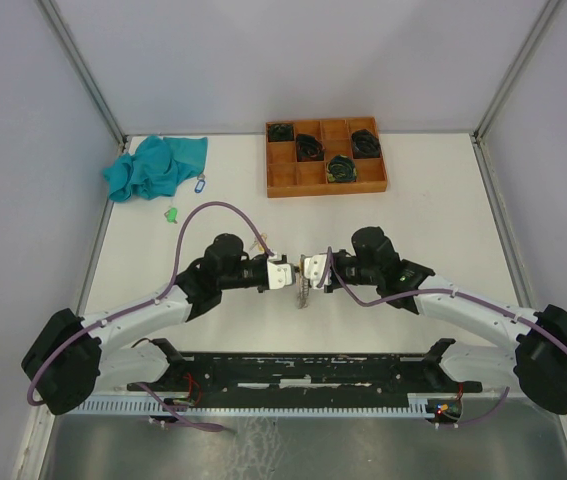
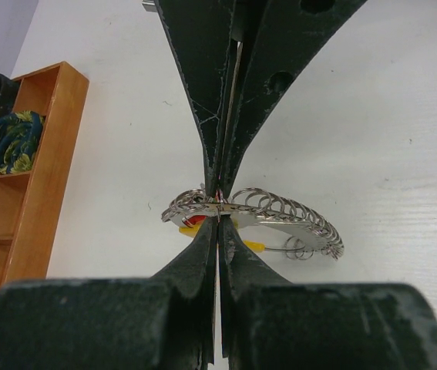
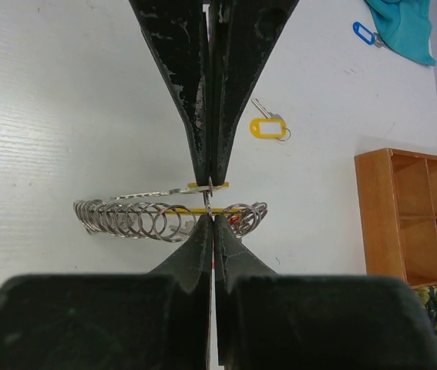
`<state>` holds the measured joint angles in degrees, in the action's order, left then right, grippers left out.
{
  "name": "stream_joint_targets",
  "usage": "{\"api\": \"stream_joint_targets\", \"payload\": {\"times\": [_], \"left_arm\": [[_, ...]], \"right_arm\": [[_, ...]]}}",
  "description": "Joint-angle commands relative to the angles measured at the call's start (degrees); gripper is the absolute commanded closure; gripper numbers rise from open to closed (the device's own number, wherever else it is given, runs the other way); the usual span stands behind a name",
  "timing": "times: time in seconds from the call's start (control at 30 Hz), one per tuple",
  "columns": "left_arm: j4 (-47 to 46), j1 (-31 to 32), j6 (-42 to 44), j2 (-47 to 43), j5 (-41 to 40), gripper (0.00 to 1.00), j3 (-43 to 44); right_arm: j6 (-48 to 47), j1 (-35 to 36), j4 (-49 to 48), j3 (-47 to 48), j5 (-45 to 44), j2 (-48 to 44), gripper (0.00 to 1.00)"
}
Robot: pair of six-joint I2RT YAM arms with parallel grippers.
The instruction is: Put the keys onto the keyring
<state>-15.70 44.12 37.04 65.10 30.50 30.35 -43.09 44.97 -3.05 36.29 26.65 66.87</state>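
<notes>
The keyring [image 1: 303, 290] is a bunch of several silver wire rings with yellow and red bits, hanging just above the table's middle. My left gripper [image 1: 285, 272] and right gripper [image 1: 311, 268] meet tip to tip, both shut on a thin ring of it. In the left wrist view my left gripper [image 2: 218, 225] pinches the bunch [image 2: 287, 217] from below, with the right gripper [image 2: 223, 185] opposite. In the right wrist view my right gripper [image 3: 213, 220] faces the left gripper [image 3: 210, 179], and the rings [image 3: 137, 220] fan left. A loose yellow-tagged key [image 3: 268, 127] lies behind, also seen from above [image 1: 259, 243].
A wooden compartment tray [image 1: 281, 184] with dark folded cloths [image 1: 341, 168] stands at the back. A teal cloth [image 1: 155, 165] lies back left. A blue-tagged key [image 1: 200, 184] and a green tag [image 1: 171, 213] lie by it. The purple cable [image 1: 213, 210] loops over the left arm.
</notes>
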Motion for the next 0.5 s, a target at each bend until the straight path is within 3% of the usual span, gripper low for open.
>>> {"api": "stream_joint_targets", "payload": {"times": [0.0,0.47], "left_arm": [[1.99,0.27,2.23,-0.45,-0.43,0.97,2.44],[2.98,0.18,3.04,-1.12,-1.43,0.97,2.76]], "right_arm": [[0.16,0.73,-5.64,2.83,1.17,-1.86,0.99],[0.02,0.73,-5.30,3.01,2.13,-1.62,0.99]]}}
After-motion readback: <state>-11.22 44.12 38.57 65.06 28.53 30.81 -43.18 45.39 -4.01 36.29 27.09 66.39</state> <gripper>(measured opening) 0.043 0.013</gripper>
